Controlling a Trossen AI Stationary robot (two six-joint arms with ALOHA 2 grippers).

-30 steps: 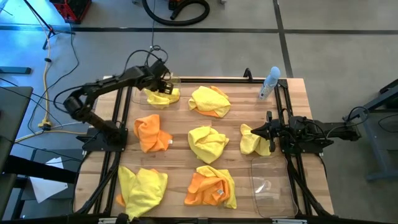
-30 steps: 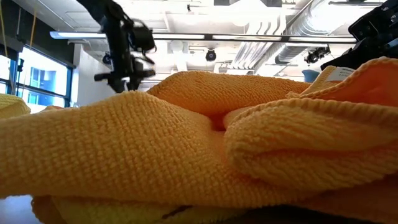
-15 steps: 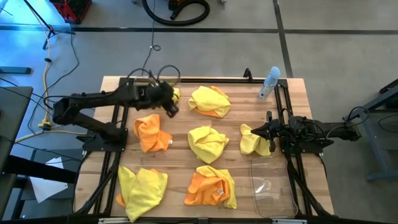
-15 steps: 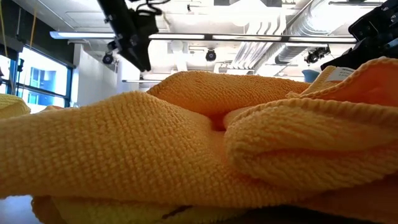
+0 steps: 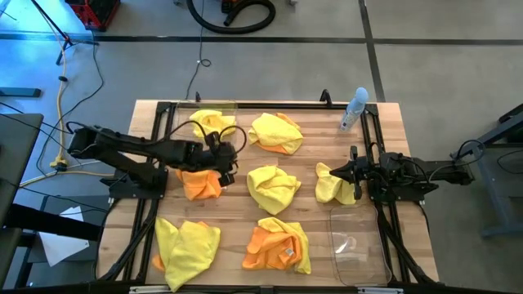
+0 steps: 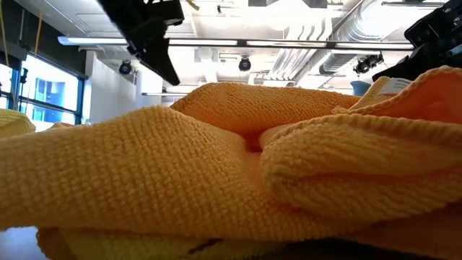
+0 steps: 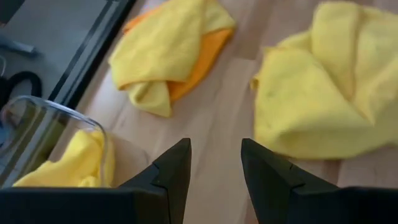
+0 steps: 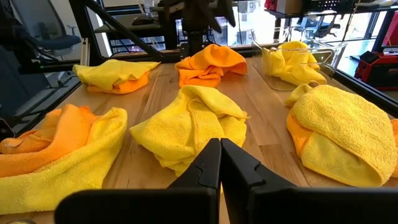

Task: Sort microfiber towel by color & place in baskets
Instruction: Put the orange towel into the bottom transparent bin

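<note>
Microfiber towels lay scattered over the wooden desk point(image 5: 237, 204) in the high view: an orange towel point(image 5: 198, 181) at the left, a yellow one point(image 5: 272, 186) at the centre, a yellow-and-orange one point(image 5: 276, 131) at the far side, and more along the near edge. One yellow towel point(image 5: 208, 121) sat in the clear basket point(image 5: 214, 107) at the far left corner; a second clear basket point(image 5: 357, 242) stood at the near right. The left gripper point(image 5: 230, 155) hovered over the orange towel's right edge. The right gripper point(image 5: 353, 171) waited beside a small yellow towel point(image 5: 333, 184).

The low view was filled by folds of orange cloth point(image 6: 231, 180), with a dark arm point(image 6: 148, 32) hanging above; which arm it was could not be told there.

The left wrist view showed that gripper's fingers point(image 7: 173, 169) parted and empty above bare wood, with the filled basket point(image 7: 56, 149) to one side.

The right wrist view showed its fingers point(image 8: 208, 163) pressed together, gripping nothing, facing the centre towel point(image 8: 189, 121).

The likely step was picking up the orange towel: the left gripper would do best to centre over a raised fold, descend with fingers wide, pinch deep enough to gather only one cloth, and lift clear before carrying it to the basket without yellow.
</note>
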